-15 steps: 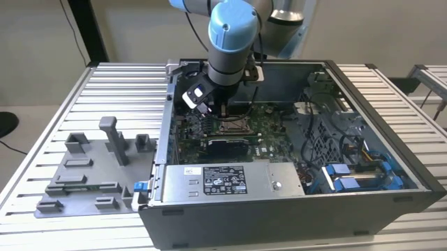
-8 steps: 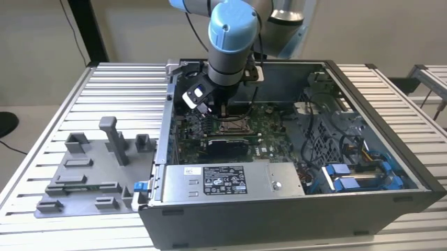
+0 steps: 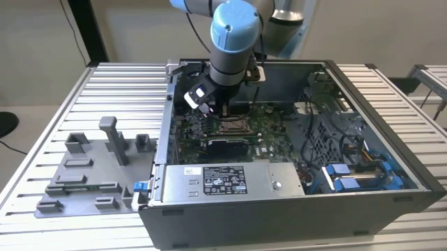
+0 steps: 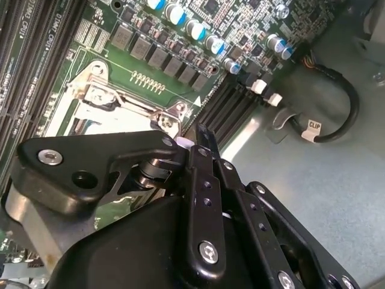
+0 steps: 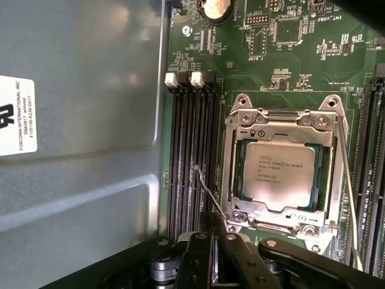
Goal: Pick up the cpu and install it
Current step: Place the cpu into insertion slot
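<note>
The cpu (image 5: 280, 174) lies flat inside the socket (image 5: 231, 168), just beyond the gripper (image 5: 213, 221), whose fingers are pinched together beside the socket's frame.

The exterior view looks down on the whole case (image 3: 279, 219); both wrist views sit close above its motherboard (image 5: 289, 54) (image 4: 240, 18).

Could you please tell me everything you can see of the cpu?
The cpu is a small flat square chip with a pale silver metal top bearing dark print. In the first wrist view it lies flat in the socket on the green motherboard, the square metal socket frame lying around and over its edges. The pincer is apart from it.
</note>
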Controlling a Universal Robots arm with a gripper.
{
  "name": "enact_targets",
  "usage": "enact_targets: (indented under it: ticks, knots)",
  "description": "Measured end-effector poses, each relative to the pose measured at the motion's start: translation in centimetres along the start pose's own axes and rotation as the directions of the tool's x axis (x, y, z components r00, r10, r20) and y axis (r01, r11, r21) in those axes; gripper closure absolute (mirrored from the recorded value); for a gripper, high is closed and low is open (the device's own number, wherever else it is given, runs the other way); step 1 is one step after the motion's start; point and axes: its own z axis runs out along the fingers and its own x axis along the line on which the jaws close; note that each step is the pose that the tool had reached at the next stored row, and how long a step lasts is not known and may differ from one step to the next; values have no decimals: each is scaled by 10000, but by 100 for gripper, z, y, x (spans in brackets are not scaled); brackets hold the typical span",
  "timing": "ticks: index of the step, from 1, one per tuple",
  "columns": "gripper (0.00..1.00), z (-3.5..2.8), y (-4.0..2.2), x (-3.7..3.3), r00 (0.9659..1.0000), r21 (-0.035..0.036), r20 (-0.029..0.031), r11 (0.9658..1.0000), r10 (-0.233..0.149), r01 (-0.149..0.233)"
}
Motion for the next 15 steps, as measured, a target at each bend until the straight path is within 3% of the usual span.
enact_targets:
  ticks: [15]
  knots:
    - [100,11,105,-11,10000,0,1,10000,1,-1]
